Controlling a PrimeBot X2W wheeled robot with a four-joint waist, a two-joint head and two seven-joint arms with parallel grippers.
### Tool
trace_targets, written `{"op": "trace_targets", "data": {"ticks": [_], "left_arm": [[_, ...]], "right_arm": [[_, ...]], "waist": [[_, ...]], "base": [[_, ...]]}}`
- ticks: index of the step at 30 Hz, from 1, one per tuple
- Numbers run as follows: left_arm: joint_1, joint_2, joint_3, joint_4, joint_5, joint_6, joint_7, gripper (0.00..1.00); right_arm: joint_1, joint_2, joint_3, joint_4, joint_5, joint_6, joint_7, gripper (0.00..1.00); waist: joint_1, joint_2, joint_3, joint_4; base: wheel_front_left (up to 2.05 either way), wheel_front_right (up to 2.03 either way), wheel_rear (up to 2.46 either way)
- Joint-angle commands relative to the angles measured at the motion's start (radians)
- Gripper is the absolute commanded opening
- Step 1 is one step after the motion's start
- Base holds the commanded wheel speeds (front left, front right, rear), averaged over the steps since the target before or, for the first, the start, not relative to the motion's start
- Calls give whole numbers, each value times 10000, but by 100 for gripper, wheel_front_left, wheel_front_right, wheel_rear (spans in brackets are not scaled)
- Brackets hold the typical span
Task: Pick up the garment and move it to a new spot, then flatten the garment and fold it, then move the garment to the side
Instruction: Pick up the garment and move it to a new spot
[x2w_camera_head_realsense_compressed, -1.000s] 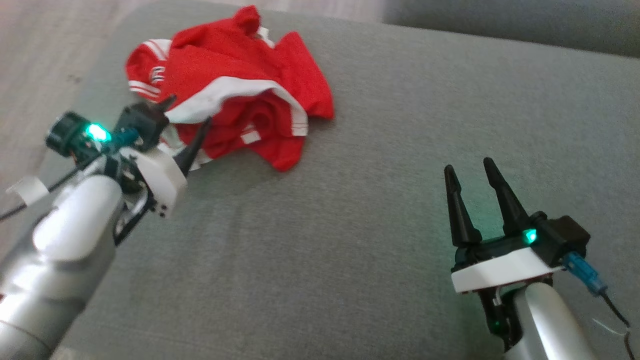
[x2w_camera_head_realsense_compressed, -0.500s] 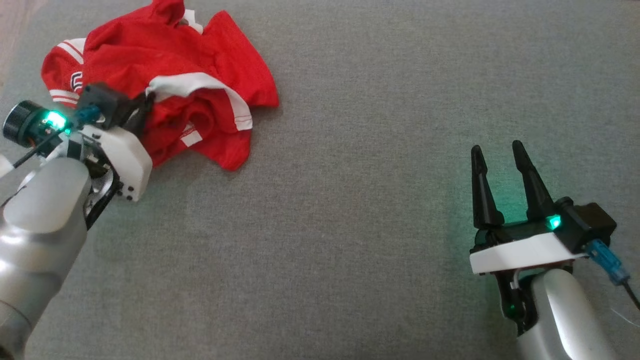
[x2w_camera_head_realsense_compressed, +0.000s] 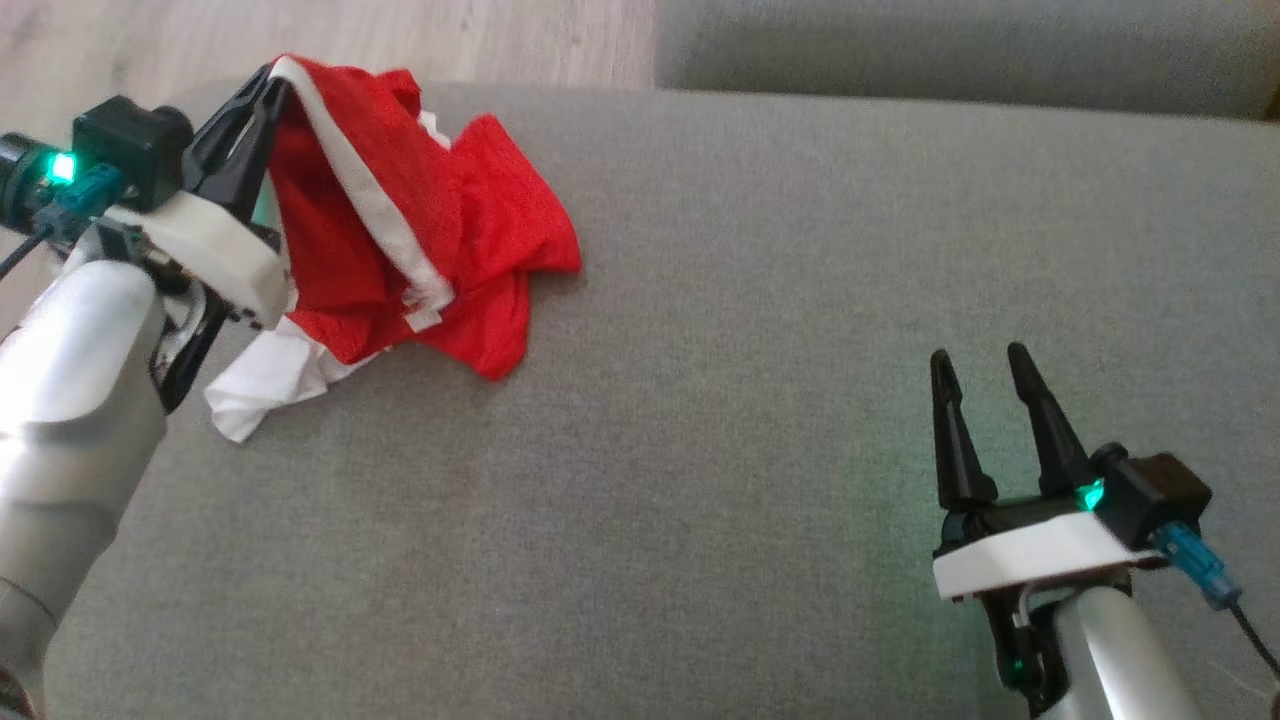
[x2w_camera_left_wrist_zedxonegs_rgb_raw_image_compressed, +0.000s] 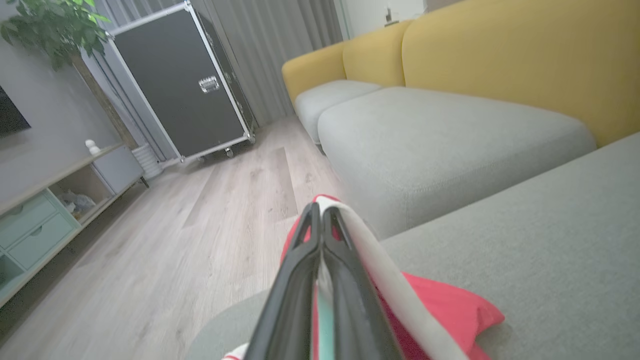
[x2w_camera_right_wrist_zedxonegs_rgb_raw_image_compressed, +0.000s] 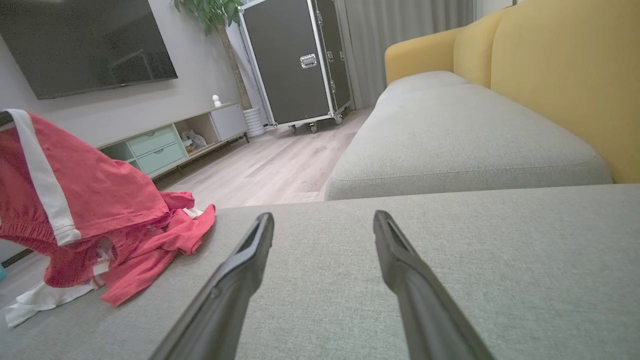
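The garment (x2w_camera_head_realsense_compressed: 400, 230) sat at the far left corner of the grey sofa cushion (x2w_camera_head_realsense_compressed: 750, 350), close to the rounded edge where the fabric gave way to pale wood-plank floor (x2w_camera_head_realsense_compressed: 400, 30). The left claw (x2w_camera_head_realsense_compressed: 262, 85) had its two dark fingers pressed together on the garment's white-banded hem and held that edge raised. The rest of the cloth hung down from it in slack folds and lay on the cushion, and a white piece trailed out beside the left forearm. Between the garment and the right claw (x2w_camera_head_realsense_compressed: 979, 357) stretched a broad, flat run of bare cushion, and more bare cushion reached away to the right. A second grey cushion (x2w_camera_head_realsense_compressed: 950, 50) lay past a seam at the far side. The right claw stood over the near right part of the cushion with its tapered black fingers spread and nothing between them. The garment was a thin red fabric, faintly mesh-like, trimmed with white stripes, crumpled and uneven in outline. The cushion was a tight, matte grey weave, smooth and firm-looking. In the left wrist view a yellow backrest (x2w_camera_left_wrist_zedxonegs_rgb_raw_image_compressed: 500, 50) rose behind the grey seats.
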Motion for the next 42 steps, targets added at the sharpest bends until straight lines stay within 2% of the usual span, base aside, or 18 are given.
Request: {"op": "trace_targets", "data": {"ticks": [1,12,17,22,28,33,37,39,40,41,42], "left_arm": [[-626,404,439,-350,-3,136,-124,0],[-347,-80,120,-2488,139,824,239,0],[-325,-515,-184,-3390,262,1071,598,0],[-339,-981,-460,-3860,378,1243,803,0],[-289,-1737,-685,-3851,408,1380,655,0],[-432,-2458,-954,-3228,595,1351,369,0],[-632,-3123,-1123,-2512,770,1182,-3,0],[-664,-3467,-1230,-2187,783,911,-140,0],[-680,-3585,-1324,-2044,819,750,-191,41],[-688,-3683,-1359,-1878,837,679,-235,100],[-676,-3774,-1376,-1725,839,634,-272,100]], "right_arm": [[-85,-24,285,-270,88,42,-109,100],[8,-24,300,-320,215,42,-109,100],[-205,-24,279,-379,284,42,-109,100],[-534,-24,349,-543,649,42,-109,100],[-934,-24,266,-813,825,42,-109,100],[-1178,-24,67,-936,914,42,-109,100],[-1243,-24,-66,-1019,996,42,-109,100],[-1223,-24,-113,-1043,1010,42,-109,100],[-1210,-24,-128,-1047,1012,42,-109,100],[-1195,-24,-147,-1047,1009,42,-109,100],[-1173,-24,-176,-1044,1002,42,-109,100]], "waist": [[1,0,-450,52],[1,0,-734,-441],[1,0,-535,-1111],[1,0,-149,-2128],[1,0,408,-3423],[1,0,844,-4346],[1,0,1074,-4749],[1,0,1119,-4811],[1,0,1131,-4817],[1,0,1132,-4805],[1,0,1114,-4767]], "base": [[0,0,0],[0,0,0],[0,0,0],[0,0,0],[0,0,0],[0,0,0],[0,0,0],[0,0,0],[0,0,0],[0,0,0],[0,0,0]]}}
